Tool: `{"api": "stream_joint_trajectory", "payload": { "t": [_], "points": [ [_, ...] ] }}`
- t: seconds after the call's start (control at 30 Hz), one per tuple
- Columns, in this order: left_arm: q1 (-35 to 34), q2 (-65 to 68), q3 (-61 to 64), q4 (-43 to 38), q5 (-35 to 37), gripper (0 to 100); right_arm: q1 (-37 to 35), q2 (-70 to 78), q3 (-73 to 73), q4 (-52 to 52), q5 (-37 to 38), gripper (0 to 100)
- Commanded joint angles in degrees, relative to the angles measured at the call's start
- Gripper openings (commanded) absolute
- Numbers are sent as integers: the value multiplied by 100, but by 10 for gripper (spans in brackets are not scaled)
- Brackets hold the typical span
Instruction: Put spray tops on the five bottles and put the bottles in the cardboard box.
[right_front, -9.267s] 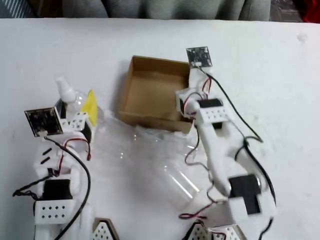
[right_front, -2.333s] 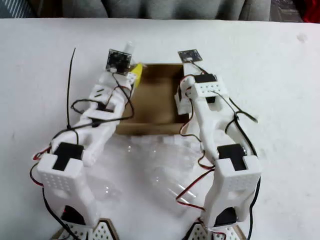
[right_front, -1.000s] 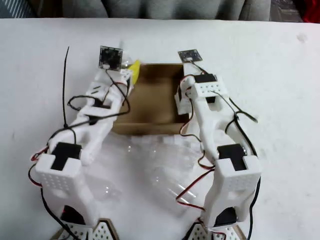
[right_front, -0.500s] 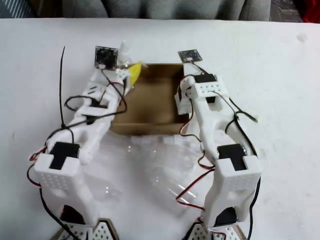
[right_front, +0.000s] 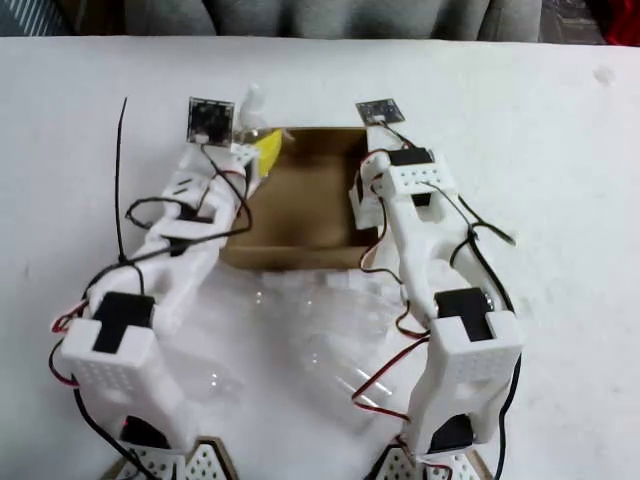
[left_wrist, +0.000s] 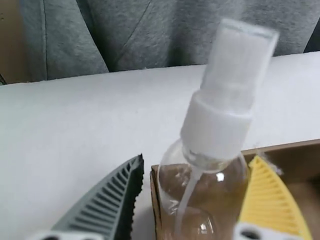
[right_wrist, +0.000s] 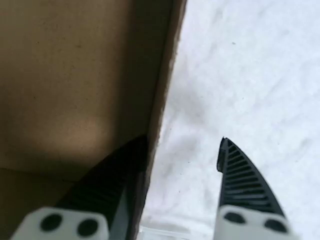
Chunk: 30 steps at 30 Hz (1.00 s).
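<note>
Left arm: your left claw (left_wrist: 199, 159) is open around a clear bottle (left_wrist: 200, 190) with the white spray top (left_wrist: 225, 90) already on. The yellow finger (left_wrist: 267, 195) lies against the glass. The grey finger (left_wrist: 117, 200) stands a little off the shoulder at its tip, so I judge the claw has let go. The bottle is tilted and rests in the far left corner of the cardboard box (right_front: 300, 205), top pointing away from the arms.

Right arm: your right claw (right_wrist: 182, 145) is released, astride the box's right wall. One finger is inside the box, just beside the wall, and the other is outside over the table (right_front: 560, 150), apart from the wall. My reading is that it stands there to stop the box sliding.

More clear bottles (right_front: 340, 350) lie on the near side between the two arm bases. I cannot count them or tell whether they are capped.

Step in hand, as judged: letting go of this bottle in the box and drawing the claw back. Watch the corner wall, since the claw could catch on it.
</note>
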Motion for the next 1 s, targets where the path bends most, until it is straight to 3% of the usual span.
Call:
{"api": "stream_joint_trajectory", "payload": {
  "t": [0.0, 0.2, 0.6, 0.97],
  "points": [
    [-31, -593, -9, 141, 62, 295, 127, -286, -264, -66, 26, 194],
    [-57, -1007, 26, 695, 53, 295, 127, -286, -264, -66, 26, 194],
    [-66, -1965, 44, 2760, 9, 290, 127, -277, -237, -66, 18, 194],
    [-101, -4145, 1714, 3604, 9, 290, 127, -277, -220, -40, 18, 194]
  ]
}}
